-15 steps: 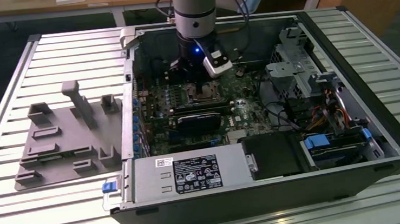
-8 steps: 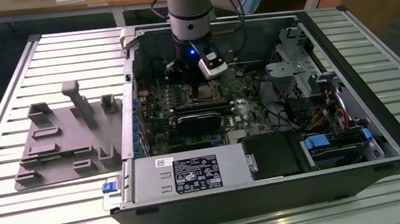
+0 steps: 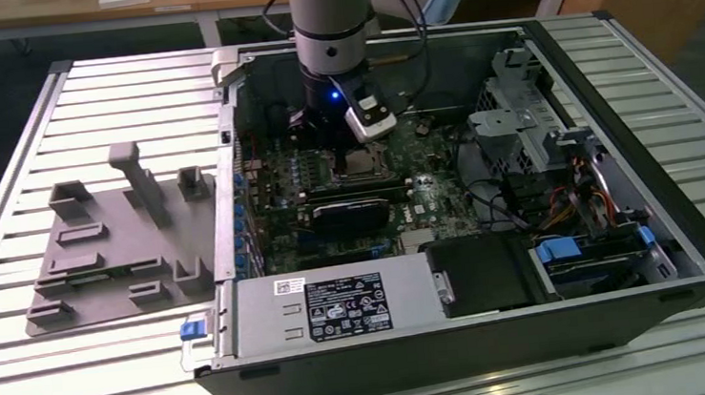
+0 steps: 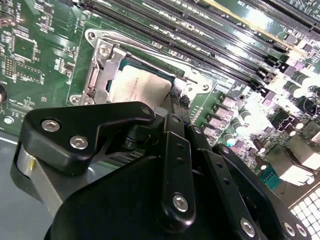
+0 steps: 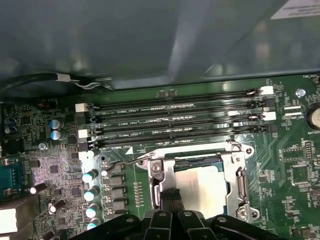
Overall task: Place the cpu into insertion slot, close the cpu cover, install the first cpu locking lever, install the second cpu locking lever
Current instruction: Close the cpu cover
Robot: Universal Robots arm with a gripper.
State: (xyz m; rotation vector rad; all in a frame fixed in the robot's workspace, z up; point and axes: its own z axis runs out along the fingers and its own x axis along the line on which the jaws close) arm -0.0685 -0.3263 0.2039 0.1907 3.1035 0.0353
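Inside the open computer case, on the green board, the gripper hangs at the edge of the insertion slot, fingertips pinched together; the cpu cover lies flat over that slot, the cpu seated in its window.

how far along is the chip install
Done: the chip sits in its socket, and the metal cover looks lowered over it. In hand: the claw is at the socket's edge beside a wire lever. Left: that lever looks unlatched; the other I cannot judge.
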